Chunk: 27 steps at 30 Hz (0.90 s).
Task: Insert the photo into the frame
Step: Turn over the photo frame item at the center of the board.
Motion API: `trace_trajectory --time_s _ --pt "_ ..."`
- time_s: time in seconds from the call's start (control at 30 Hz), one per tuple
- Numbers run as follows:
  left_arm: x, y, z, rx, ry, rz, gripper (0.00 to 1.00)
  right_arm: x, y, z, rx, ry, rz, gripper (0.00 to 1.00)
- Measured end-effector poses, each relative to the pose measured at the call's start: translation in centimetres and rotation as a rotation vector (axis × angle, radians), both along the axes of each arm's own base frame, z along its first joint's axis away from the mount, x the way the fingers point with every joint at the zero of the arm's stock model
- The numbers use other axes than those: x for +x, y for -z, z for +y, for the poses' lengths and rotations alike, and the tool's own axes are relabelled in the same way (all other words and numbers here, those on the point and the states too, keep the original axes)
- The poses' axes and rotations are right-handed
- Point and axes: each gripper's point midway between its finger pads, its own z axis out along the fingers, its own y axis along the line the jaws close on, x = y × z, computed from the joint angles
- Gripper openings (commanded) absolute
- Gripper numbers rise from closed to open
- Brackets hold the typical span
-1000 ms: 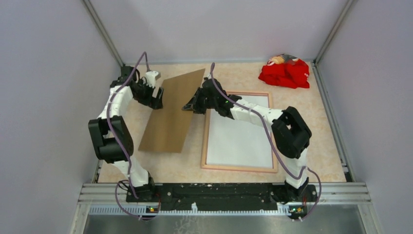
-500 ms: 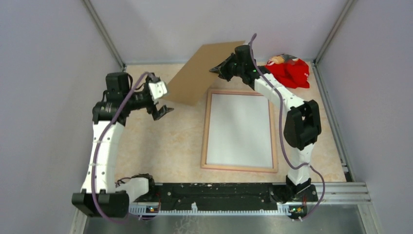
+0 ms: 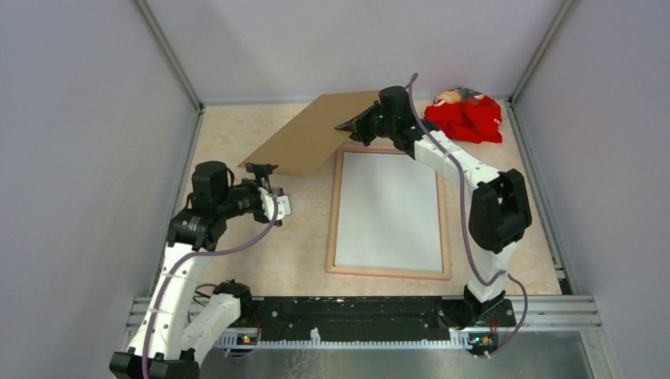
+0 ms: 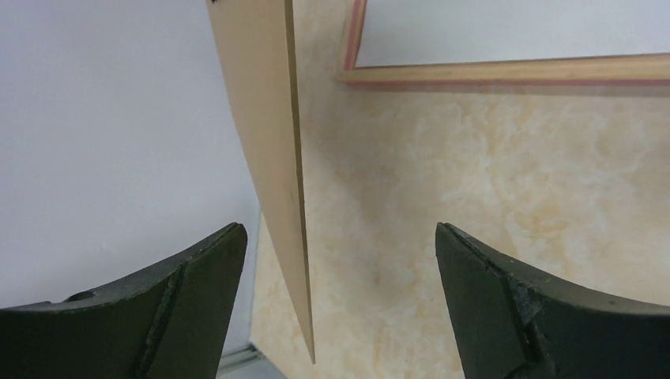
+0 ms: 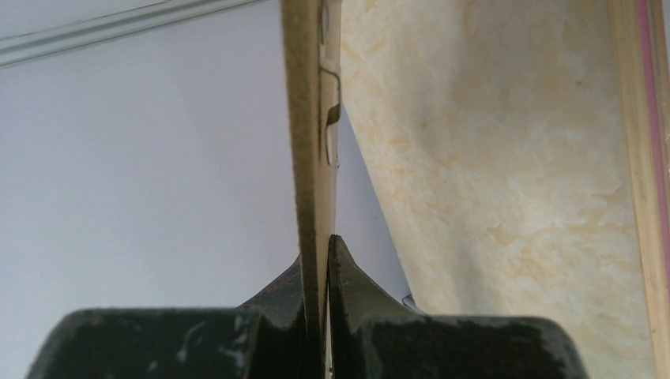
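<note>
the frame (image 3: pixel 387 273) lies flat beside the right gripper (image 3: pixel 353 126) pinching a board (image 3: pixel 308 138).

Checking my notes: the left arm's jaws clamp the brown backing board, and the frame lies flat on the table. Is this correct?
No: it is the right gripper whose jaws clamp the backing board, as the right wrist view shows. The frame does lie flat.
</note>
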Motion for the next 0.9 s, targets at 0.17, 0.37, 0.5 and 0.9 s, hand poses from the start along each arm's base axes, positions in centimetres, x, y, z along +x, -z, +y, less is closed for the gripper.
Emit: trace_trajectory --time_s 0.17,0.37,0.5,0.9 --pt "2.0 -0.4 1.1 0.035 -0.071 -0.101 0.89 -1.7 -2.7 -0.4 0.063 -0.017 -0.037 0.00" --pt "3.7 -2.1 1.7 0.021 -0.128 -0.199 0.72 -4.1 -5.3 -0.8 0.137 -0.062 -0.087 0.00" --pt "4.1 -3.4 1.5 -0.018 -0.132 -0.234 0.42 -5.3 -5.8 -1.3 0.148 -0.073 -0.095 0.00" --pt "4.0 -4.4 1.2 -0.053 -0.128 -0.258 0.00 -7.2 -6.8 -1.5 0.128 -0.200 -0.156 0.68"
